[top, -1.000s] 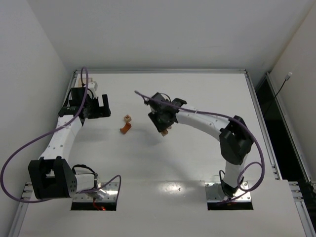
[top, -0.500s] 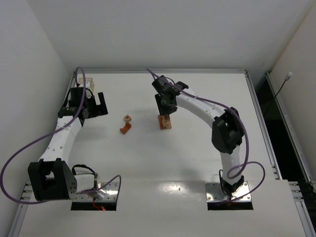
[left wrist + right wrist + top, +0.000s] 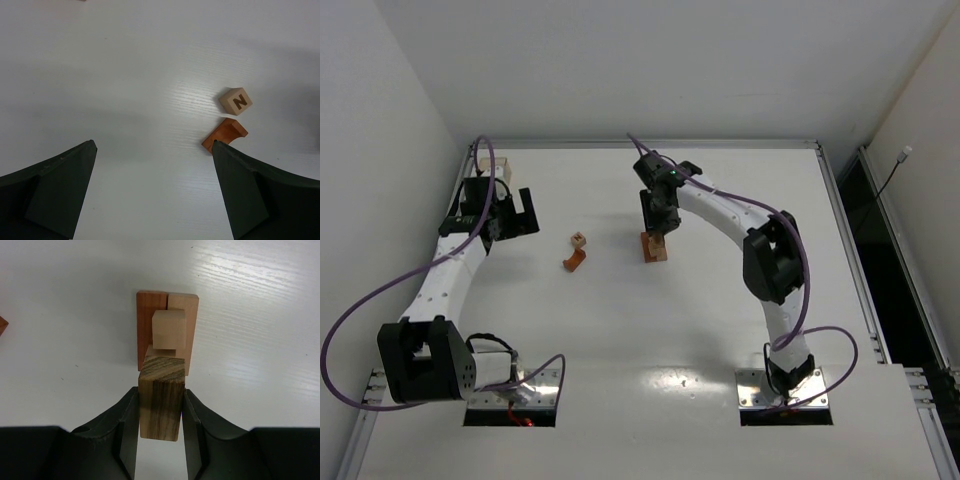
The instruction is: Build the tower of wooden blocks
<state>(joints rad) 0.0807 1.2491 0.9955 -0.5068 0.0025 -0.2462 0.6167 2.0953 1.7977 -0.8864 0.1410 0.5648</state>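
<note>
Right hand (image 3: 160, 420) is clamped on a dark-grained bar (image 3: 160, 395), with the started tower (image 3: 150, 315) just at its 12 o'clock. Set down off-centre, the bar could topple the small cube (image 3: 169, 329). Left hand (image 3: 152, 147) is spread apart and holds nothing; the N cube (image 3: 236, 101) lies at its 1 o'clock.

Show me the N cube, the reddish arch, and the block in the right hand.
N cube (image 3: 236, 101): left wrist view, printed top face.
Arch (image 3: 226, 134): left wrist view, flat top.
Held block (image 3: 160, 392): right wrist view, grained face.
</note>
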